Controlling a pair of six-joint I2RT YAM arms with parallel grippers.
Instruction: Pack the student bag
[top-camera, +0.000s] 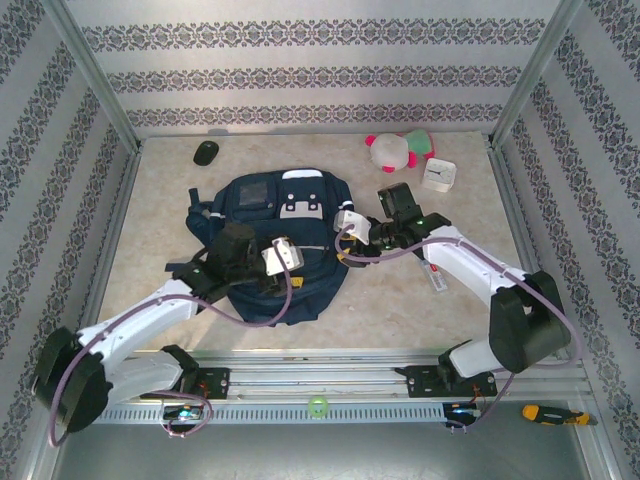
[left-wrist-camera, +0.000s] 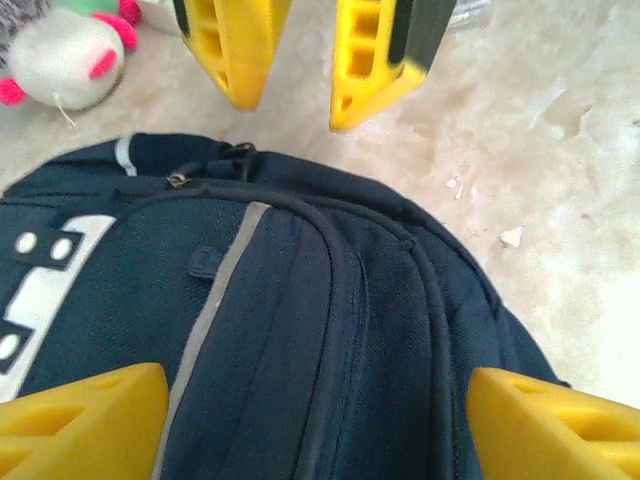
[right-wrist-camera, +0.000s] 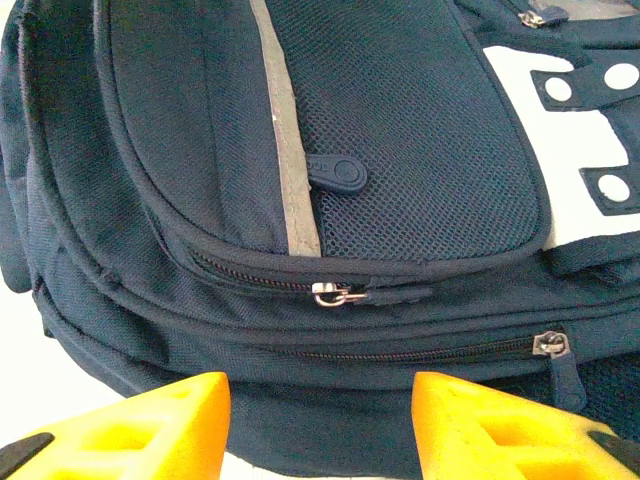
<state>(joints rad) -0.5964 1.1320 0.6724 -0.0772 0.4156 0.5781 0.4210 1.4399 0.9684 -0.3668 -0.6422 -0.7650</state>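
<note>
Student bag (top-camera: 262, 215), end effectors (left-wrist-camera: 315, 390) (right-wrist-camera: 320, 388) spread (empty)

Both arms were bent inward, wrists facing each other. Left gripper (left-wrist-camera: 320, 430) jaws stood wide apart; right gripper (right-wrist-camera: 320, 425) jaws stood parted, narrower gap.

Lab robot cell: wallpapered panels (top-camera: 300, 75), aluminium frame (top-camera: 100, 80).
</note>
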